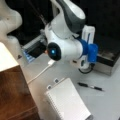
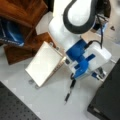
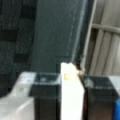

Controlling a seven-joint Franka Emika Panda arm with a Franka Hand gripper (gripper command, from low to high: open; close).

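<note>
A grey table (image 1: 105, 100) is filling the lower part in both front views. Brown wooden furniture (image 1: 15, 95) is standing at a front view's left bottom. A black perforated board (image 2: 15, 107) is lying at a front view's bottom left. Dark background is spreading across a front view's top.

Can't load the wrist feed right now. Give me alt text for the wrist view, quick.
The gripper fills the lower frame, its two dark fingers closed on a white block with a small yellowish spot near its top. Behind stands a dark vertical panel, with pale slats at the view's right.
</note>
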